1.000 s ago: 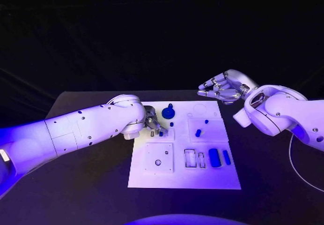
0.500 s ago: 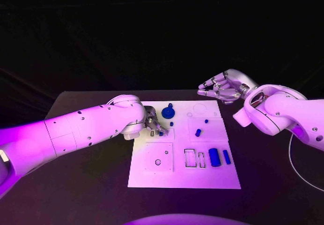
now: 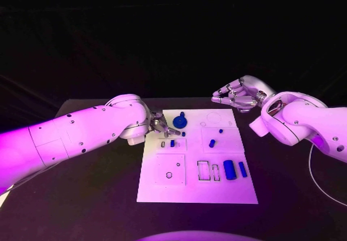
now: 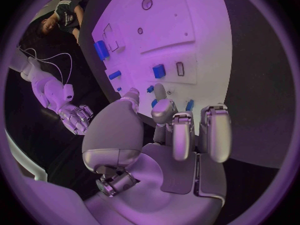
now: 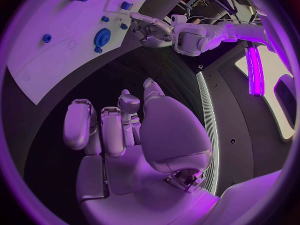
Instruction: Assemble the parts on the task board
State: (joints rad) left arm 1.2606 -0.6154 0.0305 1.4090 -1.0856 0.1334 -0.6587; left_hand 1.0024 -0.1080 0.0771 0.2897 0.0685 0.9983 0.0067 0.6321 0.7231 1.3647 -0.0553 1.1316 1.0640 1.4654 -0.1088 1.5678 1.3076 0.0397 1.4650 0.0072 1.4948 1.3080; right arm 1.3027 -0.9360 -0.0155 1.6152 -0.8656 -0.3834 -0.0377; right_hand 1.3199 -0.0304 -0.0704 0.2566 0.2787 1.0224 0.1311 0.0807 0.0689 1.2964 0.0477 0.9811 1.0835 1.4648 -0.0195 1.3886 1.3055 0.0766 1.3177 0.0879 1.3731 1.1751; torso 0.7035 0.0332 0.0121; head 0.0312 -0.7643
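This looks like a robotics lab or demonstration stand. A black table (image 3: pixel 94 201) stands against a dark backdrop, with a white task board (image 3: pixel 199 193) laid square at its middle and small blue parts (image 3: pixel 229 169) lying on it. Two white robot arms reach in over the table's side edges.

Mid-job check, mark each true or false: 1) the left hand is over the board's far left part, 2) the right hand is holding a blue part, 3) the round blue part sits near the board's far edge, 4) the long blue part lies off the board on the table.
1) The left hand is over the far left part of the task board: true.
2) The right hand holds a blue part: false; it holds nothing, beyond the board's far right corner.
3) The round blue part sits near the far edge: true.
4) The long blue part lies on the table: false; it lies on the board.
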